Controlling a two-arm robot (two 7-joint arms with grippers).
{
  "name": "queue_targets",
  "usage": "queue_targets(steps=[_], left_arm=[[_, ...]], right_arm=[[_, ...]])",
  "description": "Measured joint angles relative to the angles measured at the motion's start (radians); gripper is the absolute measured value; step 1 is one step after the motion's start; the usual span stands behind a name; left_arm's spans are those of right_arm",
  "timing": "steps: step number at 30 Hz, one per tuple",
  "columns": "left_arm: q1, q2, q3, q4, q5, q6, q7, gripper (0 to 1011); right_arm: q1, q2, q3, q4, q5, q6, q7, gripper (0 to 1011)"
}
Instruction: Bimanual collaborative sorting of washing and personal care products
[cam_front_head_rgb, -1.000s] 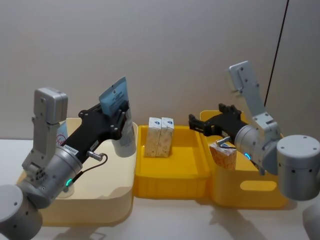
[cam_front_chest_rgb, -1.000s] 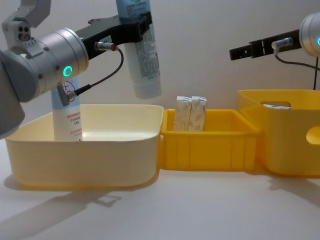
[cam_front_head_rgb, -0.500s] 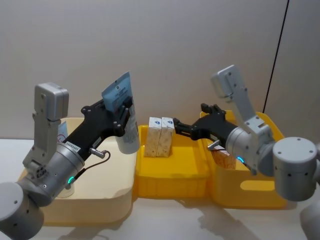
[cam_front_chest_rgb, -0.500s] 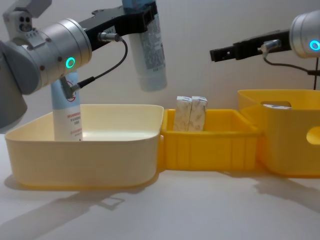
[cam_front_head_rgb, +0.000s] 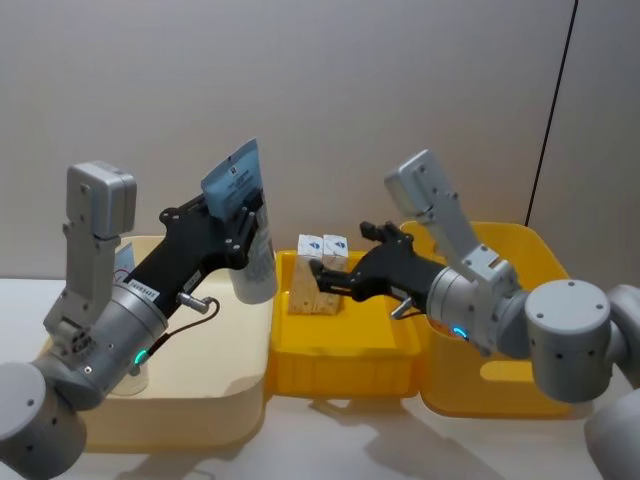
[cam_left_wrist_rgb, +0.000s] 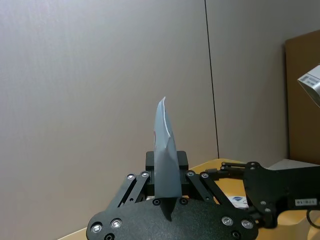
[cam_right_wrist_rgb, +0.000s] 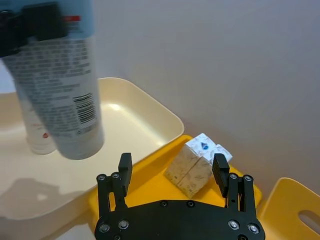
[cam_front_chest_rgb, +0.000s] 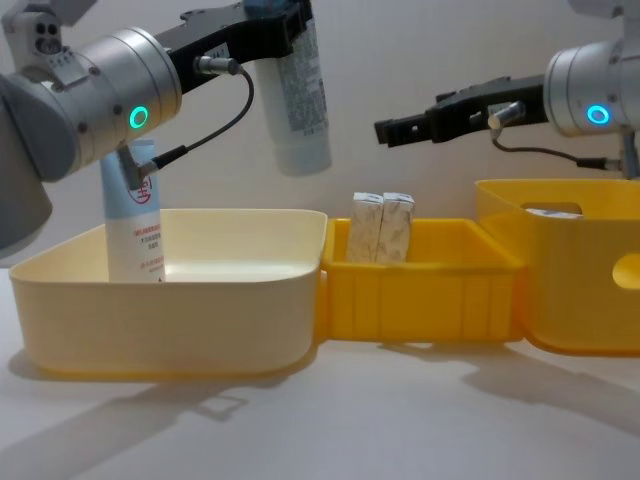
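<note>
Pale-blue tube held high over the cream bin

From where I stand, the left hand is pinching that tube near its flat crimped end. The fingers are pressed against both faces, and the round cap end hangs downward. The tube leans a little and hangs in the air above the right-hand rim of the cream bin, touching neither the bin nor anything in it.

A second pale-blue tube stands upright on its cap in the front left part of the same bin. It carries a red round logo and is partly hidden by the left arm.

Just to the right, pushed up against the cream bin, is a shallow yellow tray. Two small white cartons with reddish-beige print stand upright at its back left, side by side and touching.

The right hand reaches in from the right and hangs above these cartons. Its fingers are spread wide with nothing between them, and it is clear of the carton tops.

Further right a deeper yellow bin with a handle slot rests against the tray. All three containers sit in a row on the pale worktop
</note>
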Motion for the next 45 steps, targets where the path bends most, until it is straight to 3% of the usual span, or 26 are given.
queue_targets(steps=[21, 27, 45], left_arm=[[-0.019, -0.014, -0.014, 0.040, 0.024, -0.002, 0.011, 237], [-0.019, -0.017, -0.017, 0.047, 0.025, -0.002, 0.013, 237], [-0.019, -0.023, -0.018, 0.057, 0.023, 0.002, 0.012, 237]], right_arm=[[0.109, 0.069, -0.134, 0.082, 0.050, 0.028, 0.341, 1001], [0.121, 0.069, -0.139, 0.095, 0.065, 0.025, 0.368, 1001], [0.142, 0.040, -0.150, 0.140, 0.083, -0.023, 0.357, 1001]])
